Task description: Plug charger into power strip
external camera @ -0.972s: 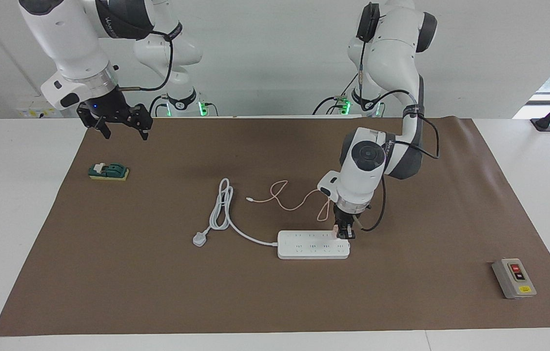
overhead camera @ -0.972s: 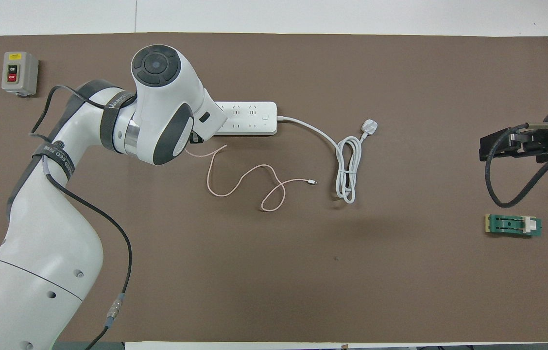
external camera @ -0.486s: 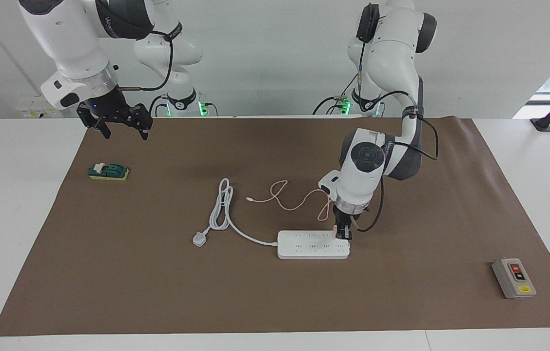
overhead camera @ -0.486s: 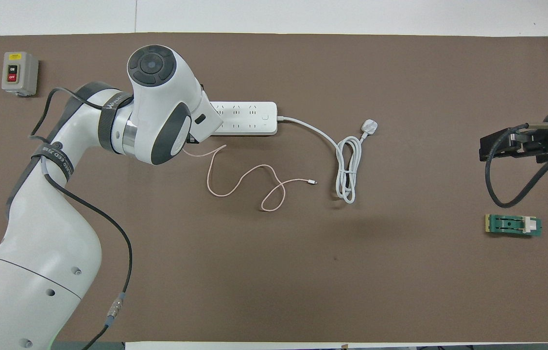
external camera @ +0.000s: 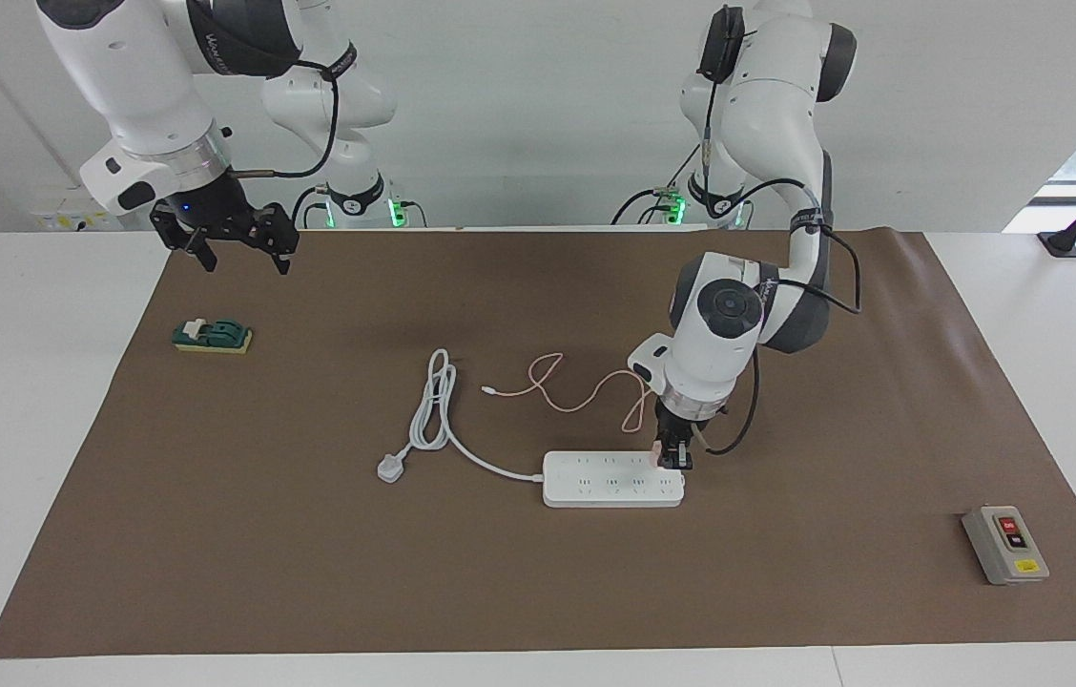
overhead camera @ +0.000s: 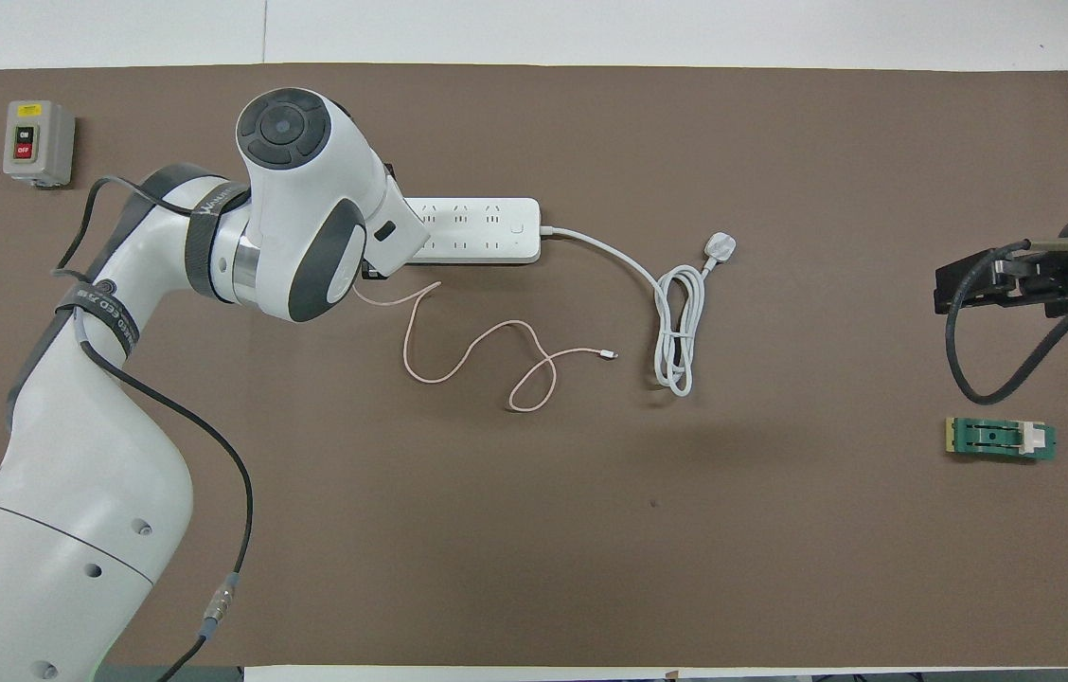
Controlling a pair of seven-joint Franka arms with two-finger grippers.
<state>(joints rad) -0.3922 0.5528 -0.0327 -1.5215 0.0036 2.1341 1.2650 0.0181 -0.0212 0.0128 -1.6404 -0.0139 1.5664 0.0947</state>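
Two fingers of the left gripper (external camera: 673, 458) clamp the charger (external camera: 659, 452) over the power strip's (external camera: 612, 479) end socket; light and rigid, it seems best held by its flat sides, while the right gripper (external camera: 235, 250) waits open.

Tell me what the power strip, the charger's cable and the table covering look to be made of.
Power strip: probably moulded plastic; smooth white shell with rounded corners and a faint sheen.
Charger cable: thin pale pink, likely rubbery or soft plastic sheathing, since it lies in loose, limp loops.
Brown covering: matte and flat, perhaps paper or thin felt; the pictures leave it open.
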